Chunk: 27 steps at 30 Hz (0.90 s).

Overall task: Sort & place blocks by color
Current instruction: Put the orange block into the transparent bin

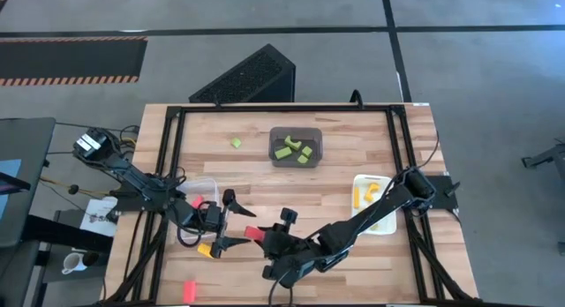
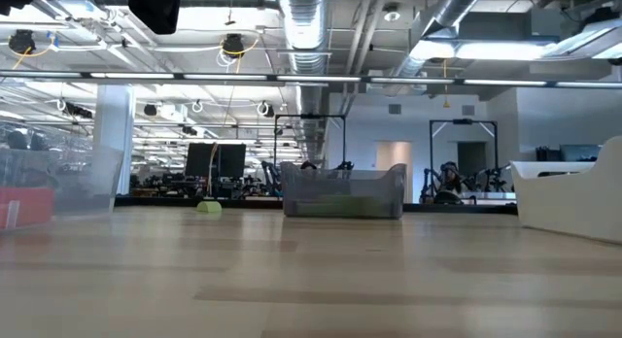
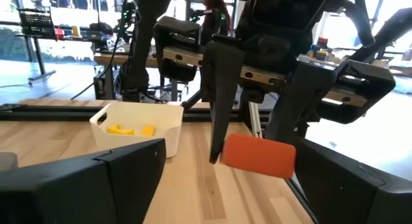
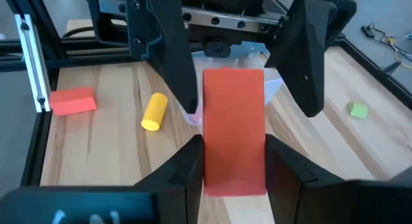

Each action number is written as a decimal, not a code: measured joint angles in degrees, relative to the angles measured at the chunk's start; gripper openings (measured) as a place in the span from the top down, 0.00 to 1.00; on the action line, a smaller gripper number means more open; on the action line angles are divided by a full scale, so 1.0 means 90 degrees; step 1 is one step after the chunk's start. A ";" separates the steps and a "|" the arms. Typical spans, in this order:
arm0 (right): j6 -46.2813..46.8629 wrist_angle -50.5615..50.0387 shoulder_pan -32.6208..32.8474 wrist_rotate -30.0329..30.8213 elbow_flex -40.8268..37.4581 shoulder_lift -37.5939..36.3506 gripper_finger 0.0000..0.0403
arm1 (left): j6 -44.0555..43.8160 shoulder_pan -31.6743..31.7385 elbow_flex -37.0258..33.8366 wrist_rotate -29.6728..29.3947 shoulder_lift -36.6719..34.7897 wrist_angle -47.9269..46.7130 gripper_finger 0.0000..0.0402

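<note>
Right wrist view: a red block [image 4: 234,130], flat and rectangular, is clamped endwise between the fingers of the right gripper [image 4: 233,161], which is narrowed onto its long sides. Facing it, the left gripper [image 4: 248,63] stands spread wide, one finger on each side of the block's far end without visibly touching it; the arrangement reads as a hand-over between arms. From above, the block [image 1: 252,231] lies near the table's [image 1: 353,157] front edge, between the two grippers and well in front of the dark grey bin [image 1: 296,146]. The block appears rigid, light and smooth-faced, so a squeeze across its narrow width should hold it, though a glossy face may slip if gripped near a corner; the free far end is the likely place for the left gripper to take hold. Beside the red block, toward the left arm, lie a yellow cylinder [image 4: 154,111] and a second red block [image 4: 72,100]; a small green block [image 4: 358,109] lies on the opposite side. Behind the left gripper sits a clear bin [image 1: 202,189]. The dark grey bin holds green pieces, and the white bin [image 1: 374,205], beside the right arm, holds yellow ones.
</note>
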 joint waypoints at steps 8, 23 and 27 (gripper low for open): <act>0.0002 0.0005 -0.0090 -0.0131 0.0000 0.0000 0.64 | 0.0355 -0.0007 0.0000 0.0182 0.0000 -0.0030 0.52; 0.0438 -0.0477 -0.0022 -0.0968 0.0040 -0.0139 0.51 | 0.0005 -0.0079 0.0008 -0.0421 -0.1256 -0.2318 0.76; 0.0633 -0.0939 0.0115 -0.0991 0.0097 -0.0189 0.48 | -0.0776 -0.0117 0.0338 -0.0687 -0.2200 -0.4905 0.76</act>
